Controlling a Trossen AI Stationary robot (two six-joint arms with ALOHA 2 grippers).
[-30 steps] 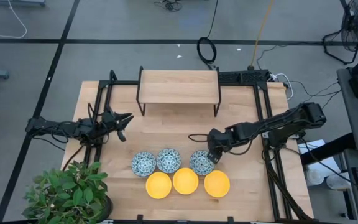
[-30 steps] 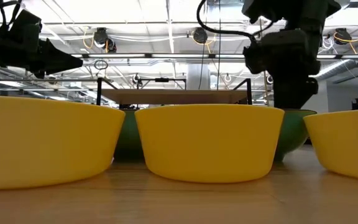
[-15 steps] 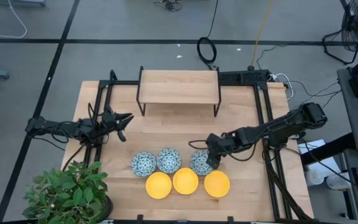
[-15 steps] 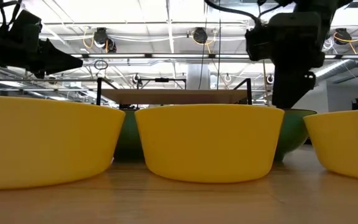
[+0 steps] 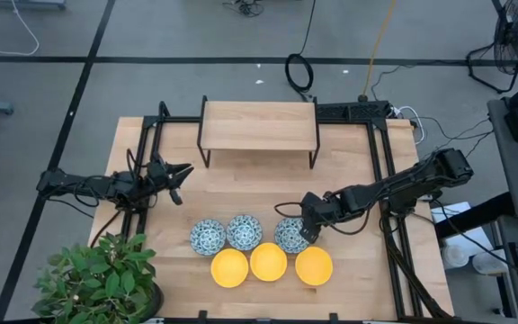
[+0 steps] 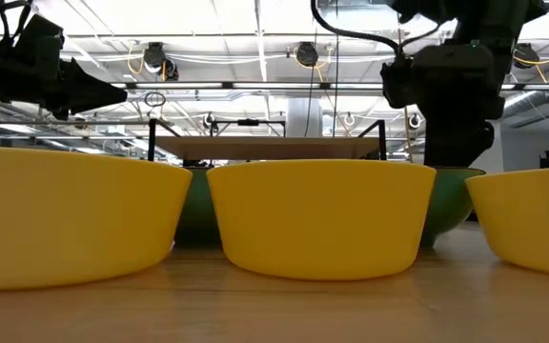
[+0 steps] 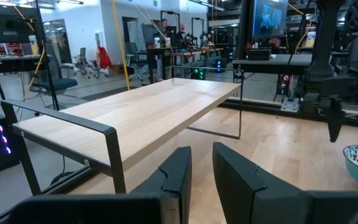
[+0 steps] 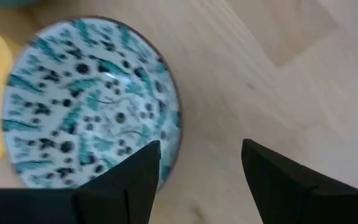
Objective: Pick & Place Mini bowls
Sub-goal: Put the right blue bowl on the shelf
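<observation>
Fingers of the right gripper (image 5: 307, 229) are held apart above the rightmost patterned bowl (image 5: 290, 236), one over its rim, while the left gripper (image 5: 180, 178) is kept nearly closed, empty.

Two rows of three mini bowls (image 5: 250, 245) on table (image 5: 349, 171), in front of shelf (image 5: 259, 125).

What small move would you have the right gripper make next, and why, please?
Probably lower a little and close. The right gripper hangs open over the rim of the rightmost patterned bowl, one finger above the rim, the other outside it, nothing held.
</observation>
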